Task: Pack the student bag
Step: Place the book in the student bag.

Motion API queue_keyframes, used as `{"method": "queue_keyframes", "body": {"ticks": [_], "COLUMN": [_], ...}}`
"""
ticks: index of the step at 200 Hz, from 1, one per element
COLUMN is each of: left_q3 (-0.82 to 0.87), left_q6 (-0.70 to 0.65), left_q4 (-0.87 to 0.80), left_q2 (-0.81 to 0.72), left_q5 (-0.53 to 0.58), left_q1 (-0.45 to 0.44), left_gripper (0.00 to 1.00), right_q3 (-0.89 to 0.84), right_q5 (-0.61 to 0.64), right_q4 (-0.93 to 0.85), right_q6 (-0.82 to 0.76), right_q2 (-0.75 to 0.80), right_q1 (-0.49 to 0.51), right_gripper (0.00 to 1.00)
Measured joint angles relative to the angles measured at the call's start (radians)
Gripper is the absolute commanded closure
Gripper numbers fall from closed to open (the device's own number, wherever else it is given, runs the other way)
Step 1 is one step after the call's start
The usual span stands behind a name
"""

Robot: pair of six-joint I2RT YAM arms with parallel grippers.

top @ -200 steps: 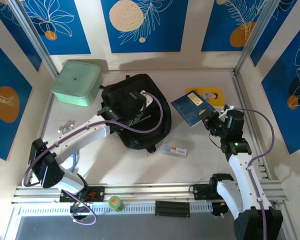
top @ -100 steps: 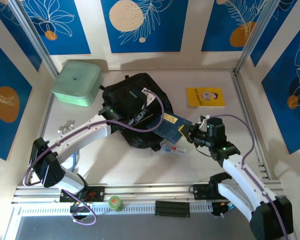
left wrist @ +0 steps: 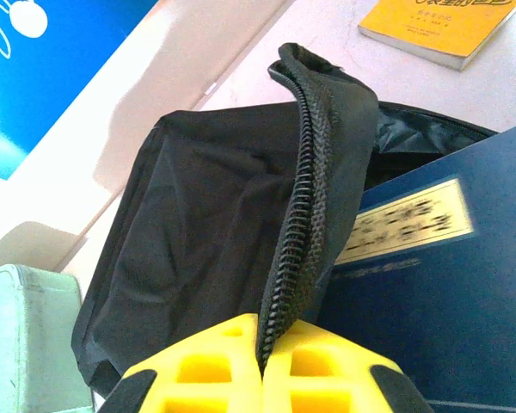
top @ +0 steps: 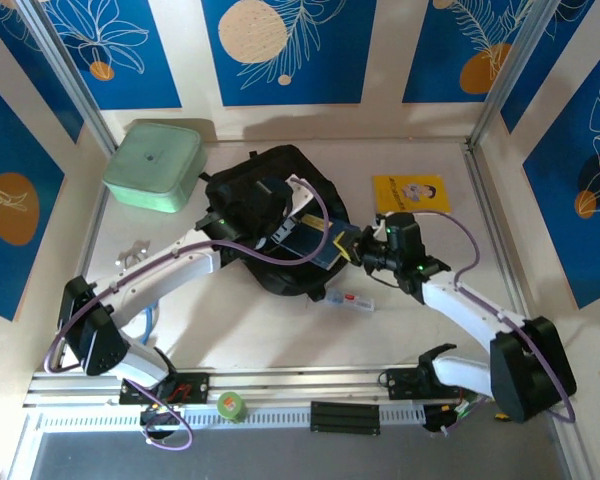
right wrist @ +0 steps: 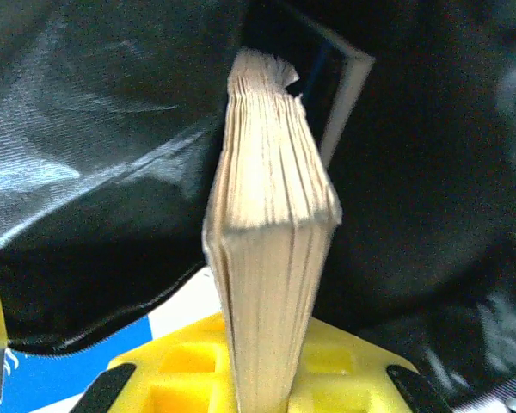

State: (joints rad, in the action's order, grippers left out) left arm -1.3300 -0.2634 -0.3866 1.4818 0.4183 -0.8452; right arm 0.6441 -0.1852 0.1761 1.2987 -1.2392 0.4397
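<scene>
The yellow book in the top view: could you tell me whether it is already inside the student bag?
No, the yellow book lies flat on the table, apart from the student bag.

Black student bag (top: 280, 165), navy book (top: 325, 245)

Mint-green box (top: 152, 165) sits well apart from yellow book (top: 410, 193).

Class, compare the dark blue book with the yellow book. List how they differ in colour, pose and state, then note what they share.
Colour: the blue book is dark with a pale label; the yellow book is bright. Pose: the blue book pokes partly into the open backpack; the yellow book lies flat on the table. State: the right gripper holds the blue book; nothing touches the yellow book. Both are closed.
</scene>
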Motion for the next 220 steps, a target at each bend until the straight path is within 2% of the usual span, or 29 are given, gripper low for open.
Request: {"method": "queue_keyframes", "body": {"ticks": [42,86,159,175,198,220], "left_q3": [0.003,0.004,-0.020,-0.043,-0.047,-0.047], "left_q6": [0.000,0.001,0.058,0.084,0.106,0.117], "left_q4": [0.002,0.002,-0.045,-0.065,-0.072,-0.083], "left_q2": [-0.014,-0.015,-0.013,-0.008,-0.008,-0.007], "left_q5": [-0.004,-0.004,0.037,0.042,0.046,0.047], "left_q1": [0.000,0.000,0.000,0.000,0.000,0.000], "left_gripper": [1.00,1.00,1.00,1.00,1.00,1.00], "right_q3": [0.122,0.221,0.372,0.406,0.421,0.420], "right_q5": [0.036,0.180,0.349,0.362,0.359,0.348], "right_q4": [0.049,0.051,0.185,0.226,0.243,0.251], "right_q6": [0.000,-0.019,0.011,0.024,0.038,0.029], "right_q2": [-0.200,-0.367,-0.624,-0.684,-0.741,-0.734], "right_q1": [0.056,0.103,0.176,0.192,0.198,0.198], "right_gripper": [0.91,0.90,0.86,0.80,0.64,0.60]}}
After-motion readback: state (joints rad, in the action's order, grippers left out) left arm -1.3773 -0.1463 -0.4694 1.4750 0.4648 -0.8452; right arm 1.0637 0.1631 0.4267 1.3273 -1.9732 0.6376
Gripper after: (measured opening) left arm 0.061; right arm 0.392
